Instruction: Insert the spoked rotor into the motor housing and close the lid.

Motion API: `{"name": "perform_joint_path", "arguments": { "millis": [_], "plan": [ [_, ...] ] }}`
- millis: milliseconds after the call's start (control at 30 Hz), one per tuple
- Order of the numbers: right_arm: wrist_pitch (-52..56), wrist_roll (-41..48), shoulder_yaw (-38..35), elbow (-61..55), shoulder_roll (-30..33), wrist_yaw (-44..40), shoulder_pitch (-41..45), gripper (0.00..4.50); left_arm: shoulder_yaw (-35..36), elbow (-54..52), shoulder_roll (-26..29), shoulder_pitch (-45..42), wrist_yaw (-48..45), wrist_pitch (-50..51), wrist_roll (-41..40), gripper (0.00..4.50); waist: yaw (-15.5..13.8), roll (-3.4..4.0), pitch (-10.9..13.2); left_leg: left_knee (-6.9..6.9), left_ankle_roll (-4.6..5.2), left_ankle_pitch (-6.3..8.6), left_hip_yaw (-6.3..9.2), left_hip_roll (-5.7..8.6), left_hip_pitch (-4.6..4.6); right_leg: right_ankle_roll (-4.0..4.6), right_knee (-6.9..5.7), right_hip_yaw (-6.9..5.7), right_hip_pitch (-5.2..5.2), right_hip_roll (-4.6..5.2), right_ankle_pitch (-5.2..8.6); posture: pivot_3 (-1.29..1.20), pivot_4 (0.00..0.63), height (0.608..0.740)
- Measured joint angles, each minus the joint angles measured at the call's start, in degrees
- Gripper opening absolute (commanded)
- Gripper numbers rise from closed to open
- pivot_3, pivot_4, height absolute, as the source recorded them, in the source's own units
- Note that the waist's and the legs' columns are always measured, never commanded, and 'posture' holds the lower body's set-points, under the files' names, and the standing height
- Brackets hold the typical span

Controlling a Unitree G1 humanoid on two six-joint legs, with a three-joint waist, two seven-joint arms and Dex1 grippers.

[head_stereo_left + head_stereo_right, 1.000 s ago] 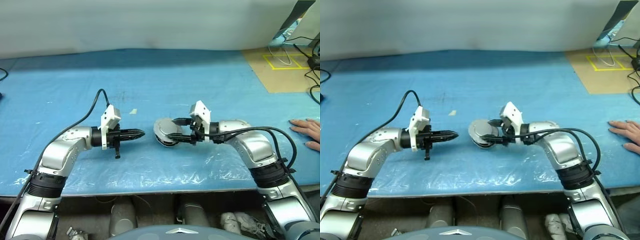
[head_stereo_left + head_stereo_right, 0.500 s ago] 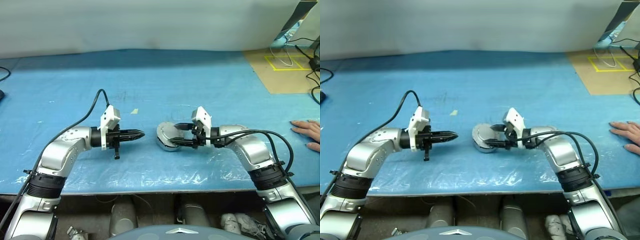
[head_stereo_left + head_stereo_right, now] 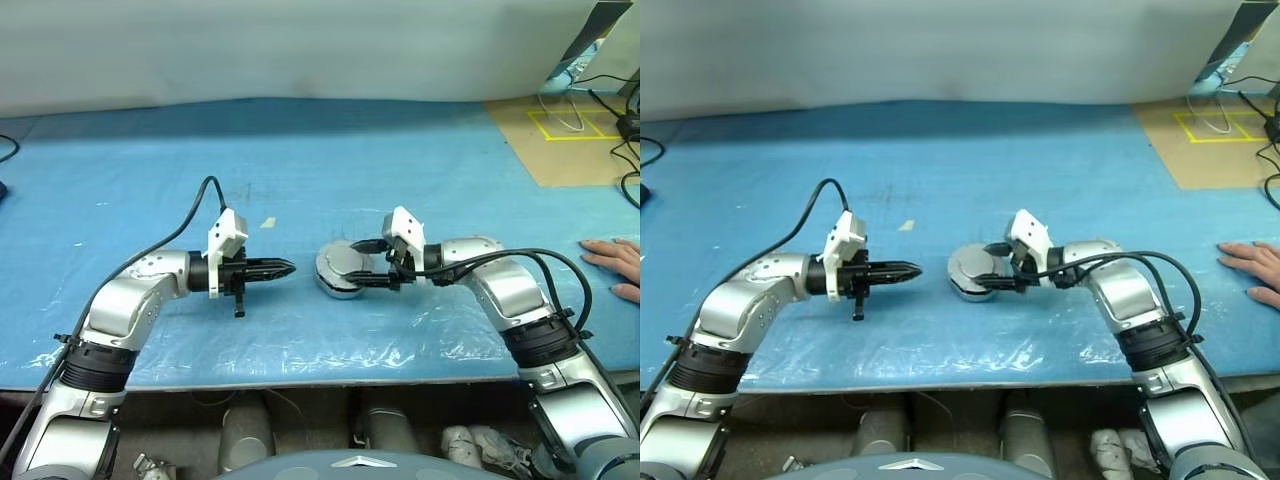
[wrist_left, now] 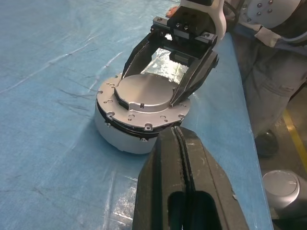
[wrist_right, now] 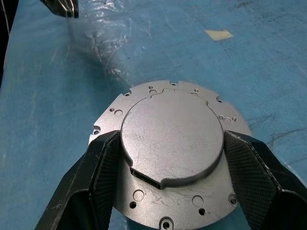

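Left wrist view: one motor housing [image 4: 117, 136] on the blue table cover [image 4: 48, 72], one lid [image 4: 144, 98] lying flat on top of it, plain grey face up. Windings and hub are hidden under the lid; whether it is fully seated is hard to tell. Right gripper [image 4: 158, 98] straddles the lid, fingers spread, one on each side of the raised centre disc, tips at or just beside its edge; actual contact can't be confirmed. Left gripper [image 4: 180, 143] has its two fingers pressed together, holding nothing, pointing at the housing with a gap between.

Right wrist view adds the lid's rim detail: screw holes and notches, plus a scrap of tape [image 5: 217, 34] on the cover beyond. Both its fingers [image 5: 98, 172] are cut off by the frame edge.

Left eye view has both arms, the housing near table centre between the two grippers, one person's hand [image 3: 612, 262] flat at the table's right edge, cut off at the wrist, and a taped cardboard sheet [image 3: 560, 135] far right.
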State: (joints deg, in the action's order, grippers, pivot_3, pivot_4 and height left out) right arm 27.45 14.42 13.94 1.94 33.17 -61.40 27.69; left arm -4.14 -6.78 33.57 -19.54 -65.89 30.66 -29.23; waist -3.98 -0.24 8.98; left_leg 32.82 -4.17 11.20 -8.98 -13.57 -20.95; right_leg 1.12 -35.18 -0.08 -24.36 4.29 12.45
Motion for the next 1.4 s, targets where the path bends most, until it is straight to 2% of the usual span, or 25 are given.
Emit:
{"name": "perform_joint_path", "arguments": {
  "millis": [533,933,1000,1133,1267,1400],
  "plan": [
    [-6.3,-2.7,0.3,1.6,-2.7,3.0,-2.8,2.99,0.0,-1.5,0.0,-0.4,1.4,2.3,-1.1,0.0,0.1,-0.01,0.0,0.03,0.01,0.01,-0.14,-0.01,0.38,0.01,-0.19,0.15,0.12,0.0,0.01,0.0,0.15,0.74],
    [-9.3,-2.4,-0.5,9.8,-5.3,3.1,-1.3,2.99,-0.1,-1.9,-0.4,-0.4,1.4,1.9,-1.1,0.0,0.1,-0.11,-0.1,-0.05,0.1,0.07,-0.3,0.0,1.13,0.0,-0.18,0.26,0.81,0.03,0.03,0.0,0.15,0.74],
    [-10.5,-2.5,-0.2,10.5,-5.3,3.1,-1.5,2.99,-0.1,-1.9,-0.6,-0.4,1.4,1.6,-1.0,0.0,0.1,-0.11,-0.1,-0.09,0.26,0.17,-0.3,0.0,1.36,-0.35,-0.11,0.25,1.1,0.04,0.23,0.0,0.15,0.74],
    [-11.3,-2.9,-0.2,10.4,-4.8,3.0,-1.9,2.99,-0.1,-1.7,-0.6,-0.1,1.2,0.9,-1.0,0.0,0.0,-0.13,-0.2,-0.36,0.27,0.17,-0.3,0.04,1.56,-0.4,0.24,0.24,1.24,0.05,0.26,0.0,0.15,0.74],
    [-11.3,-2.9,0.1,9.0,-4.0,2.6,-2.6,2.99,-0.4,1.3,-1.1,-0.4,1.5,-1.0,0.5,0.0,0.0,-0.18,-0.4,-0.54,0.27,0.17,-0.3,0.1,1.59,-0.38,0.4,0.22,1.31,0.07,0.25,0.0,0.15,0.74],
    [-7.7,-2.8,0.1,4.3,-2.8,2.3,-3.8,2.99,-2.9,7.8,-4.5,-2.9,3.9,-5.2,5.4,0.0,0.0,-0.14,-0.4,-0.62,0.07,0.05,-0.3,0.07,1.33,-0.09,0.56,0.2,1.17,0.04,0.14,0.0,0.15,0.74]
  ]
}}
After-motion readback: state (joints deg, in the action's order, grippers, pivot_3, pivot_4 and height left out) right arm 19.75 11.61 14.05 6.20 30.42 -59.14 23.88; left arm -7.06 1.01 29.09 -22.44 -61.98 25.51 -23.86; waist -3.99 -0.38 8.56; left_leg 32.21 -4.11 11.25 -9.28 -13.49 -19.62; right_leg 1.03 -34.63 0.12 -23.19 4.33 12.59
